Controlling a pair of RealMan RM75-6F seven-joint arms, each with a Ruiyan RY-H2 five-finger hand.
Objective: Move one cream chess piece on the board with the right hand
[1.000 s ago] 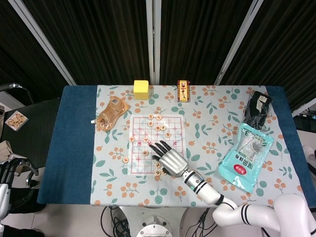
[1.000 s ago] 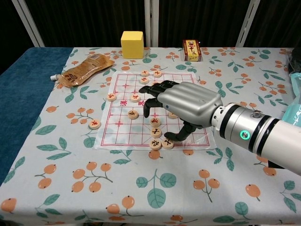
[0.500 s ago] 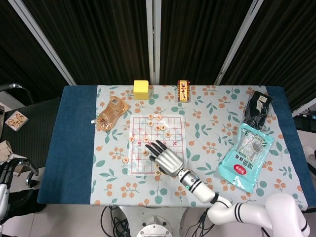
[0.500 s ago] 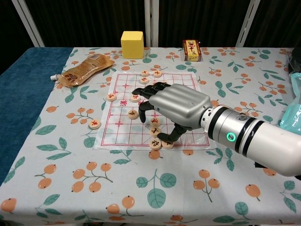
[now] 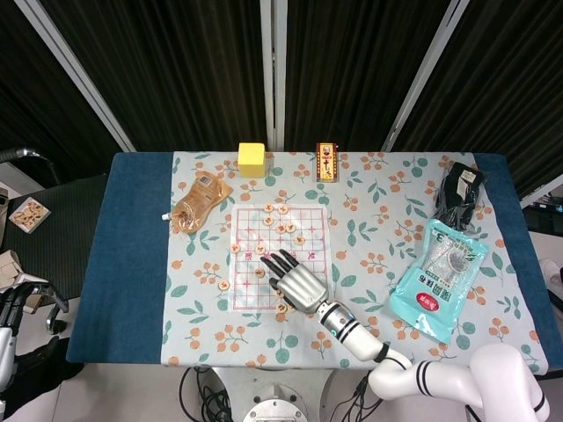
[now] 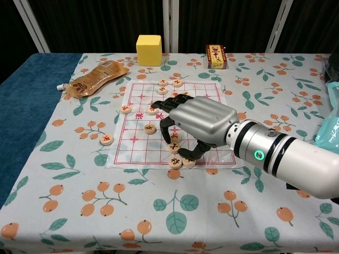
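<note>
- The cream chess pieces (image 6: pixel 151 128) are small round discs of pale wood, each with a dark or red character on its top face; they lie flat, scattered over the board (image 6: pixel 139 143) and just off its left edge.
- The board is a white sheet ruled with a red grid, lying flat near the middle of the table.
- The right hand (image 6: pixel 197 123) hangs low over the board's centre — palm down, silver back upward, dark fingers (image 6: pixel 163 104) spread toward 10 o'clock. It has a piece between its thumb and index fingertips, though whether the fingertips grip it firmly cannot be told.
- At the hand's 6 o'clock, two pieces (image 6: pixel 181 161) sit side by side on the board's near edge, close under the thumb.
- One piece (image 6: pixel 106 139) lies alone on the cloth off the board, at its 9 o'clock.
- In the head view the left hand (image 5: pixel 19 303) shows only as dark fingers at the far left edge, well apart from the table; its state cannot be told.
- The tablecloth (image 6: pixel 175 211) is pale with orange fruit and green leaves, laid over a blue table (image 5: pixel 132 255).
- Around the board: a yellow block (image 6: pixel 149 50) at 12 o'clock, a small red box (image 6: pixel 216 56) at 1 o'clock, a brown pouch (image 6: pixel 95 76) at 10 o'clock.
- A teal packet (image 5: pixel 440 277) lies at 3 o'clock — a black bag (image 5: pixel 460 193) beyond it.
- Behind the table hang dark curtains (image 5: pixel 193 70) crossed by pale bars.
</note>
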